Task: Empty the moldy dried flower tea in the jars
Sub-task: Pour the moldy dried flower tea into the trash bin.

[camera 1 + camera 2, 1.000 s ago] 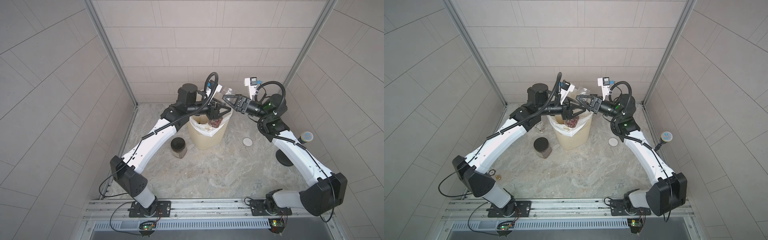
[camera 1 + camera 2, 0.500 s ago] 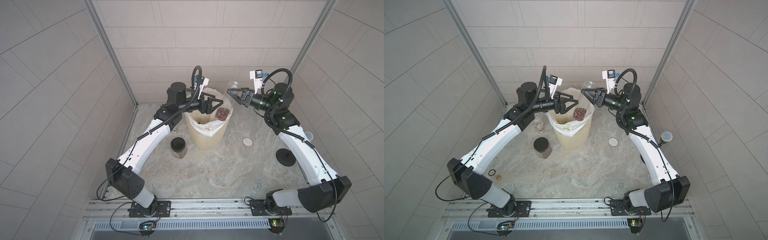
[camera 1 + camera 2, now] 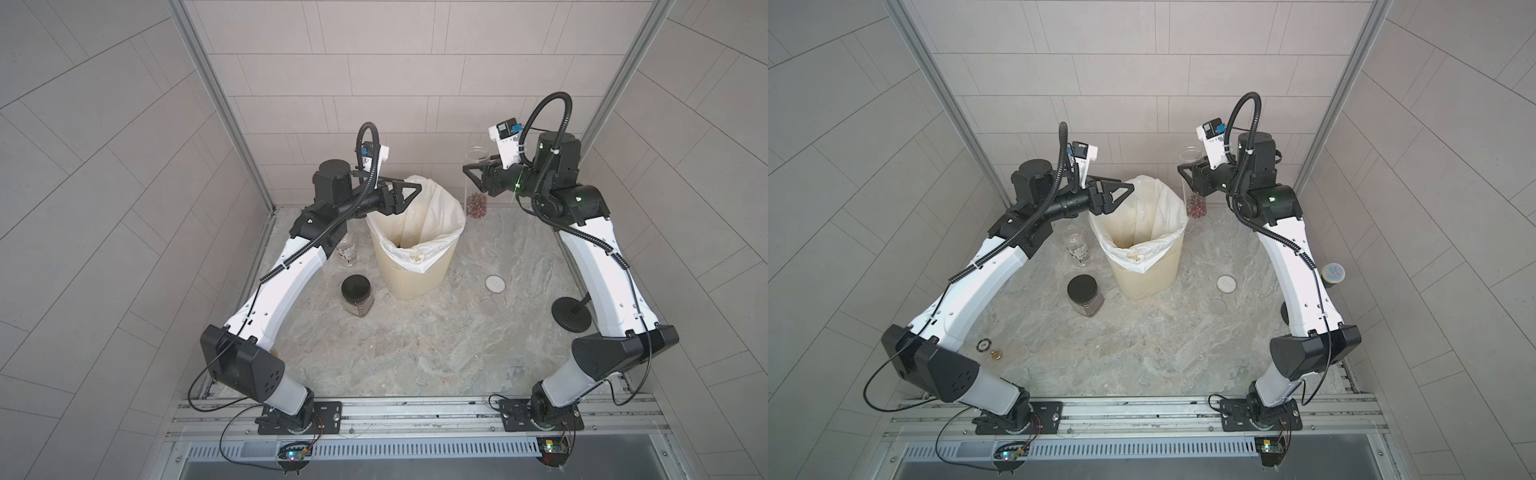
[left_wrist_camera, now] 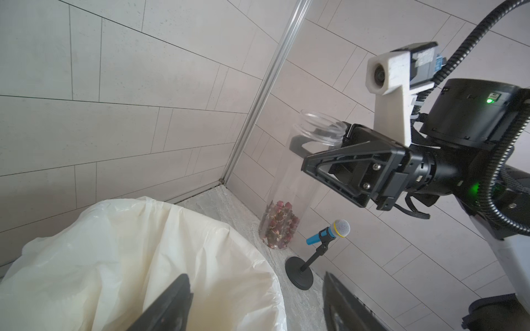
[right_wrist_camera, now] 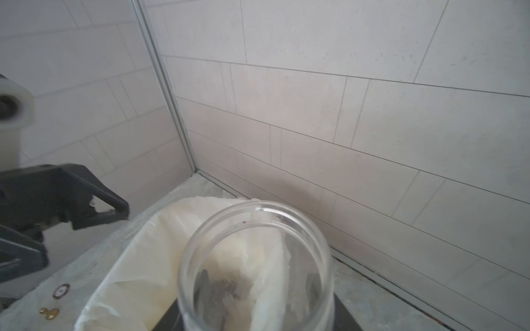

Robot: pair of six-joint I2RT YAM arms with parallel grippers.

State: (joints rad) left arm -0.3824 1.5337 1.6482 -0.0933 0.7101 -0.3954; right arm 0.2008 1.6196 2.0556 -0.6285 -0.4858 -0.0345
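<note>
My right gripper (image 3: 471, 172) is shut on the upper part of the tall slim clear jar (image 3: 475, 183), which stands nearly upright behind and right of the bin, mouth open. Reddish dried flower tea (image 3: 476, 204) fills only its bottom, as the left wrist view shows (image 4: 279, 226). Whether its base touches the table I cannot tell. My left gripper (image 3: 409, 187) hangs open and empty over the bin's far-left rim. The black-lidded jar (image 3: 356, 293) with dark tea stands left of the bin. The labelled jar (image 3: 1076, 247) stands behind it by my left arm.
The cream ribbed bin (image 3: 415, 282) with a white liner (image 4: 143, 243) stands mid-table. A white lid (image 3: 495, 284) and a clear lid (image 3: 488, 305) lie to its right. A microphone stand (image 3: 571, 316) is beside my right arm. Two small trinkets (image 3: 983, 344) lie front left.
Both grippers were together at the jar over the bin. The left has opened and drawn back left. The right has swung the jar out to the right and turned it upright.
</note>
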